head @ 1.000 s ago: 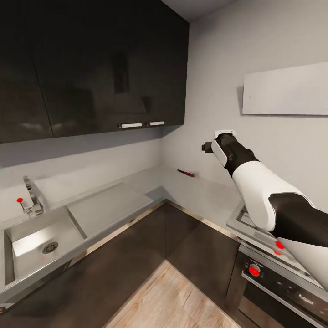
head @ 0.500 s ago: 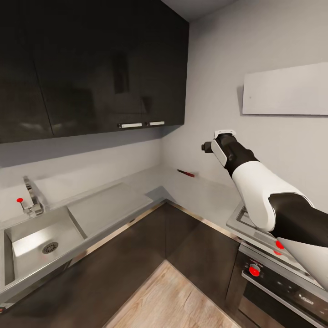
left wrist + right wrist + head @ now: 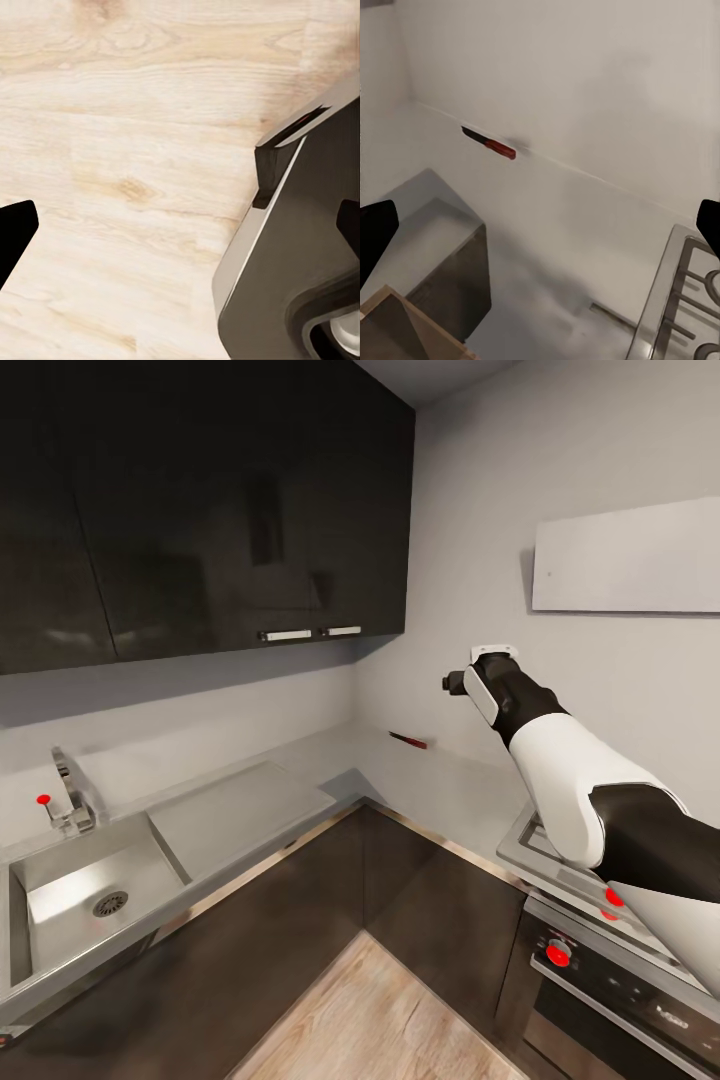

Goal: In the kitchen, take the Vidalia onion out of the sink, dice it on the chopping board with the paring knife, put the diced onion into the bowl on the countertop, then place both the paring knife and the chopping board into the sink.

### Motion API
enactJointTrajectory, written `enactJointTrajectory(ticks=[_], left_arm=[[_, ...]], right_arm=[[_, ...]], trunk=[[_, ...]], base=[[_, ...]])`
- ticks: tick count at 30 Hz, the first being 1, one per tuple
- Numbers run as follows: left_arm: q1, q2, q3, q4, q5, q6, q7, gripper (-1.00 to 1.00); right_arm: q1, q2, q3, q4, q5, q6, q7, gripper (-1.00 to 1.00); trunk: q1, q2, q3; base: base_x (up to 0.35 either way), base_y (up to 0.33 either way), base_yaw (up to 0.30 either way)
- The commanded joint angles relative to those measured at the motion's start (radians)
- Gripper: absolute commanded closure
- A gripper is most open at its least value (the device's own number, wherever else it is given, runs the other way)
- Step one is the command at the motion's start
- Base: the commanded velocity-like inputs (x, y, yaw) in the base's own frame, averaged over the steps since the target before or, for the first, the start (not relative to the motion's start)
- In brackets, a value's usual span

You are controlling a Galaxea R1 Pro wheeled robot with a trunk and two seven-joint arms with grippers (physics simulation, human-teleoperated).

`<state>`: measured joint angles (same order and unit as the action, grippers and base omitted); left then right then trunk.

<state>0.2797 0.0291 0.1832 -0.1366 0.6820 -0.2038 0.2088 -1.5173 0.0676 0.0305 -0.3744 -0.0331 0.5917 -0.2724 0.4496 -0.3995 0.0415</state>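
The paring knife [image 3: 408, 740] [image 3: 490, 144], dark blade and reddish handle, lies on the grey countertop [image 3: 430, 775] against the back wall near the corner. My right arm [image 3: 560, 780] is raised over the counter and points toward that wall. The right gripper [image 3: 540, 229] is open with nothing between its fingertips, and the knife is well ahead of it. The sink [image 3: 60, 870] with its tap [image 3: 70, 800] and drainboard [image 3: 240, 815] is at the far left. The Vidalia onion, chopping board and bowl are out of view. My left gripper [image 3: 180, 229] hangs open over the wooden floor [image 3: 127, 150].
Dark upper cabinets [image 3: 200, 510] hang above the sink counter. A stove [image 3: 545, 850] with red knobs sits under my right arm, with a white hood [image 3: 630, 555] above. The counter forms an L around the wooden floor [image 3: 380, 1010]. A dark part of my base [image 3: 300, 255] is beside the left gripper.
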Motion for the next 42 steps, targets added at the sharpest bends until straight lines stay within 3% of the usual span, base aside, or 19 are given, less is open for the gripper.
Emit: enactJointTrajectory(ticks=[1,13,18,22,24,25,29,32,34,36,37,38,39,42], left_arm=[[0.001,-0.001,0.003,-0.003,0.001,0.000,0.002,-1.00],[0.001,-0.012,0.002,-0.019,0.006,0.001,0.002,-1.00],[0.001,-0.046,0.001,-0.024,0.003,0.000,0.000,-1.00],[0.001,-0.051,-0.022,-0.063,-0.018,-0.001,-0.006,-1.00],[0.001,-0.034,-0.078,-0.113,-0.067,-0.001,-0.009,-1.00],[0.001,-0.016,-0.131,-0.154,-0.116,-0.002,-0.010,-1.00],[0.001,0.006,-0.197,-0.257,-0.211,-0.003,-0.011,-1.00],[0.001,0.022,-0.215,-0.343,-0.280,-0.002,-0.012,-1.00],[0.001,0.027,-0.218,-0.375,-0.307,-0.002,-0.018,-1.00],[0.001,0.034,-0.226,-0.422,-0.355,-0.003,-0.051,-1.00],[0.001,0.042,-0.238,-0.457,-0.407,-0.002,-0.105,-1.00],[0.001,0.044,-0.242,-0.465,-0.424,-0.002,-0.128,-1.00],[0.001,0.048,-0.250,-0.483,-0.471,-0.001,-0.197,-1.00],[0.001,0.050,-0.256,-0.496,-0.510,0.002,-0.264,-1.00]], right_arm=[[0.000,0.000,0.003,-0.001,-0.004,0.005,-0.005,-1.00],[0.000,-0.001,0.003,-0.001,-0.004,0.005,-0.005,-1.00],[0.000,-0.001,0.003,-0.001,-0.003,0.005,-0.004,-1.00],[0.000,0.000,0.003,-0.001,-0.003,0.005,-0.004,-1.00],[0.000,0.000,0.003,-0.001,-0.004,0.005,-0.004,-1.00],[0.000,0.000,0.003,-0.001,-0.004,0.005,-0.004,-1.00],[0.000,0.000,0.003,-0.001,-0.004,0.005,-0.004,-1.00],[-0.001,0.000,0.003,-0.001,-0.004,0.005,-0.004,-1.00],[-0.001,0.000,0.003,-0.001,-0.003,0.005,-0.004,-1.00],[-0.001,0.000,0.004,0.000,-0.003,0.005,-0.004,-1.00],[-0.001,0.000,0.004,-0.001,-0.003,0.005,-0.004,-1.00],[0.000,0.000,0.004,-0.001,-0.003,0.005,-0.004,-1.00],[0.000,0.000,0.004,-0.001,-0.002,0.005,-0.004,-1.00],[0.000,-0.001,0.003,-0.001,-0.002,0.005,-0.005,-1.00]], trunk=[[0.000,0.000,0.000],[0.000,0.000,0.000],[0.000,0.000,0.000],[0.000,0.000,0.000],[0.000,0.000,0.000],[0.000,0.000,0.000],[0.000,0.000,0.000],[0.000,0.000,0.000],[0.000,0.000,0.000],[0.000,0.000,0.000],[0.000,0.000,0.000],[0.000,0.000,0.000],[0.000,0.000,0.000],[0.000,0.000,0.000]], base=[[0.000,0.000,0.000],[0.000,0.000,0.000],[0.000,0.000,0.000],[0.000,0.000,0.000],[0.000,0.000,0.000],[0.000,0.000,0.000],[0.000,0.000,0.000],[0.000,0.000,0.000],[0.000,0.000,0.000],[0.000,0.000,0.000],[0.000,0.000,0.000],[0.000,0.000,0.000],[0.000,0.000,0.000],[0.000,0.000,0.000]])
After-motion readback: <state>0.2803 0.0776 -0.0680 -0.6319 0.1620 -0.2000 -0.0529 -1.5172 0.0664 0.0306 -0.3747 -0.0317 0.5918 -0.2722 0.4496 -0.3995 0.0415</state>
